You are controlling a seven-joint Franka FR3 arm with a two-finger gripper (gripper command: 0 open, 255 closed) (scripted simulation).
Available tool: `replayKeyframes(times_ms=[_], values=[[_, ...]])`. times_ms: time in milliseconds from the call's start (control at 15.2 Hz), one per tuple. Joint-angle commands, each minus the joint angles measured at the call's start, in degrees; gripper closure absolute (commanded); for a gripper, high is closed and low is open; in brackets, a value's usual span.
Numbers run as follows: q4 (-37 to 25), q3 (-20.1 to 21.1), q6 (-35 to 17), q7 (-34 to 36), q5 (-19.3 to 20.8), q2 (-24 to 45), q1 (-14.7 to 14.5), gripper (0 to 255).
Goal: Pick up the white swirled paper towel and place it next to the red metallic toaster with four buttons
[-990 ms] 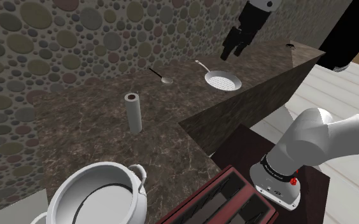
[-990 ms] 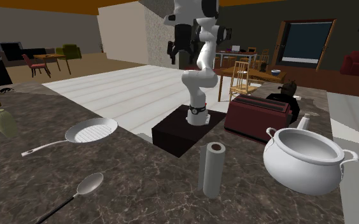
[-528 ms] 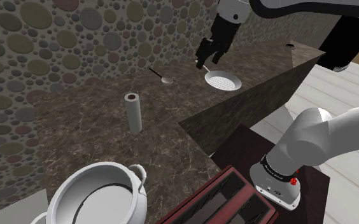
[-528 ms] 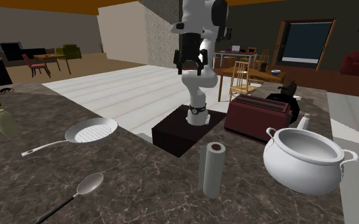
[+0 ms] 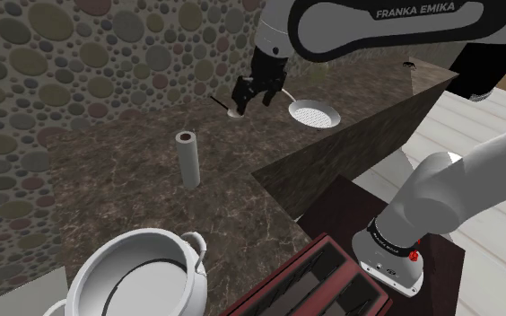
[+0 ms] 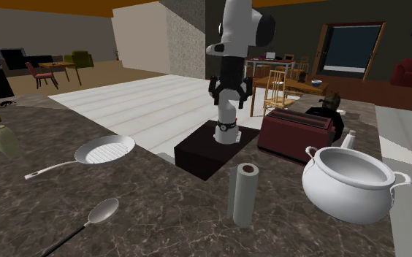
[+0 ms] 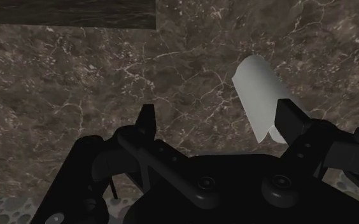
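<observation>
One roll (image 5: 187,159) upright on the bench (image 5: 126,193), between one pot (image 5: 139,274) and one pan (image 5: 314,114), well apart from one red toaster (image 5: 318,283). One spoon (image 5: 233,111) beside the pan. Gripper (image 5: 251,99) above the bench, two fingers (image 7: 147,121) spread, grasping nothing.

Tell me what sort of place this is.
Most likely a home kitchen open to a dining area: a dark veined counter bears a frying pan and a paper towel roll, a red toaster sits nearby, and wooden chairs stand behind.
</observation>
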State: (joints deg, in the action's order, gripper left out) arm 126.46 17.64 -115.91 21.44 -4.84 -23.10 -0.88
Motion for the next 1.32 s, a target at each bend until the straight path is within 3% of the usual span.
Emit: replayKeyframes(times_ms=[0,462,858,1254], values=[[-1.40,2.03,-2.36,2.60,1.21,3.87,0.22,0],[-10.58,8.03,-6.84,13.21,9.43,19.37,0.41,0],[-21.88,9.76,-7.04,22.58,19.27,34.13,-2.67,0],[-21.16,9.13,-9.97,23.80,21.07,36.76,-3.17,0]])
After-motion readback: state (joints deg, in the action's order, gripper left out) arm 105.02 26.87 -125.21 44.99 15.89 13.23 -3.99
